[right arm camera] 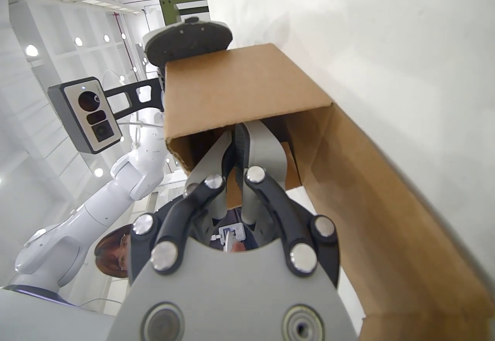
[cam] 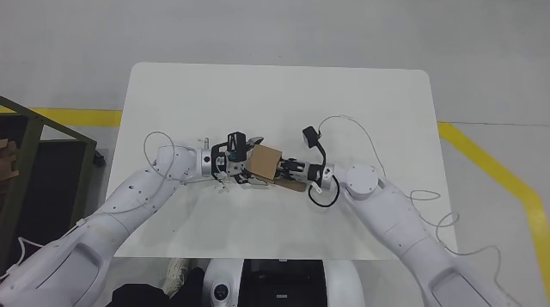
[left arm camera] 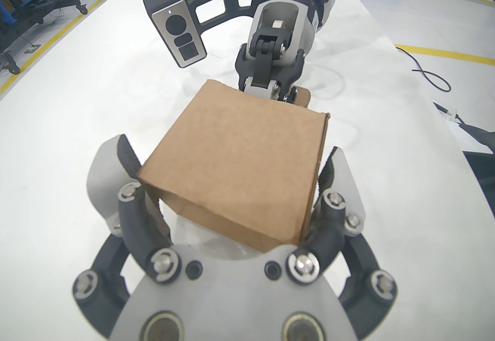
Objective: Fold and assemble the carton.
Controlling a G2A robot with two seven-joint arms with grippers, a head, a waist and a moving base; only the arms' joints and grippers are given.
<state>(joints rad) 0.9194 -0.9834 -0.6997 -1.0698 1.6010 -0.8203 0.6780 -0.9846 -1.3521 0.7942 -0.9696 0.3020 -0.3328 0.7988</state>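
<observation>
A small brown carton (cam: 267, 162) lies on its side near the white table's front middle, between both grippers. My left gripper (left arm camera: 230, 149) straddles one end, its fingers (left arm camera: 127, 160) open on either side of the carton. My right gripper (right arm camera: 241, 133) reaches into the opposite open end, under the carton's top panel (right arm camera: 239, 91); its fingers are closed together with a strip of cardboard showing between them. In the top view the left gripper (cam: 243, 168) and the right gripper (cam: 290, 169) face each other. A long side flap (right arm camera: 386, 211) stands open along the table.
The white table (cam: 361, 92) has bare room behind and to both sides of the carton. A thin white cable (cam: 365, 133) loops over the table by the right arm. A dark green frame (cam: 26, 148) stands on the floor off the left edge.
</observation>
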